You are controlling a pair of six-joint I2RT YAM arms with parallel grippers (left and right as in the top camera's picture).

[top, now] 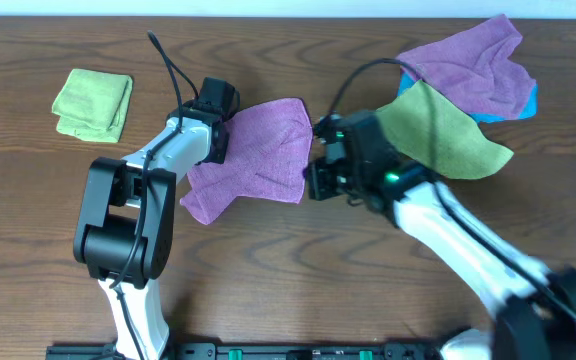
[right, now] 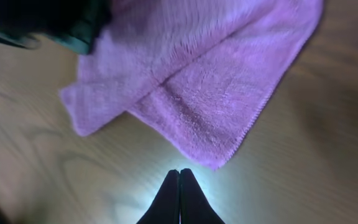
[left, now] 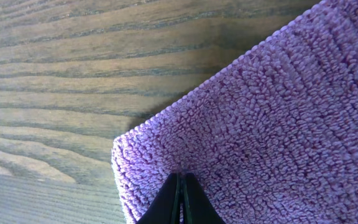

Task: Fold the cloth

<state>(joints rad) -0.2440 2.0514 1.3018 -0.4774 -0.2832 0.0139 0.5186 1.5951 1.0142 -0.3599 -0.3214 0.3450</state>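
Wooden table (top: 268, 285), cloth (top: 263, 150) pinched by left pincer (left: 180, 179), right pincer (right: 179, 174) clenched just beside its corner

robot lab bench: wood-grain table (top: 28, 250), two mounted arms (top: 128, 215), assorted coloured microfibre cloths (top: 93, 103)

Plain purple-mauve cloth (top: 258, 155); yellow-green folded cloth (top: 93, 103); purple rumpled cloth (top: 473, 65); dark brown wood-grained table (top: 28, 220).

Left tool (left: 180, 177) clamped closed, right tool (right: 179, 173) closed too
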